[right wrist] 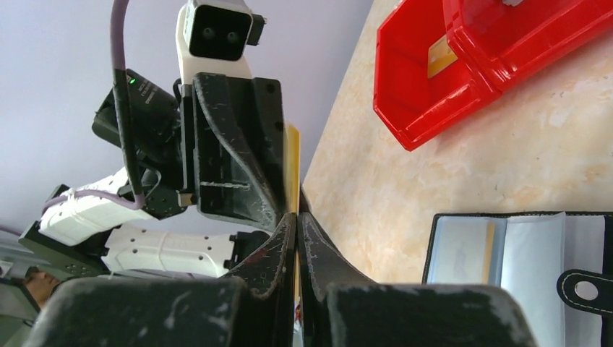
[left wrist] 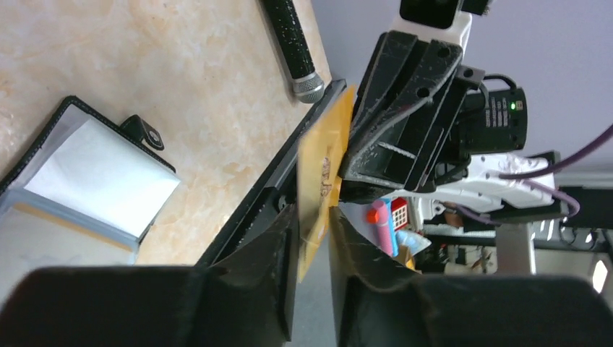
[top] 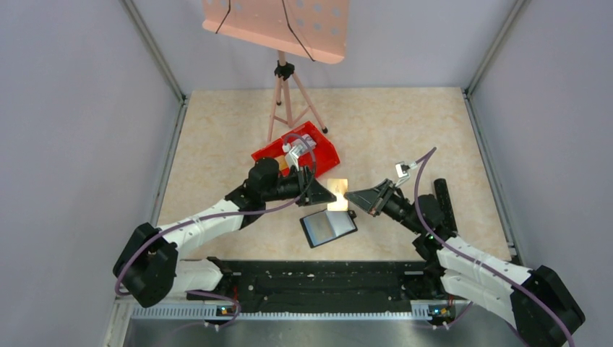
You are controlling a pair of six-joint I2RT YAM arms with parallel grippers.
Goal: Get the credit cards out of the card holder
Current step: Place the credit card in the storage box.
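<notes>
Starting at the jaws: the right gripper (right wrist: 298, 214) is clamped tight on a gold credit card (left wrist: 319, 166), holding it roughly level above the table (top: 405, 137). The left gripper (left wrist: 312, 215) comes at the same card from the 9 o'clock side in the top view. Its jaws are narrow with the card sitting between them, but honestly I can't tell if they're actually pinching it or just flanking it. The two grippers end up nose to nose over the card. Straight down at 6 o'clock from the card, the card holder (top: 328, 226) lies open flat on the table with its greyish pockets facing up. A tan card edge (right wrist: 490, 249) shows in one pocket, and the little black tab pokes out at the side. Up at about 10 o'clock sits a red bin (right wrist: 412, 108) with another gold card (right wrist: 441, 56) in one compartment. Way back at 12 o'clock there's a pink stand (top: 278, 25) on a tripod.
</notes>
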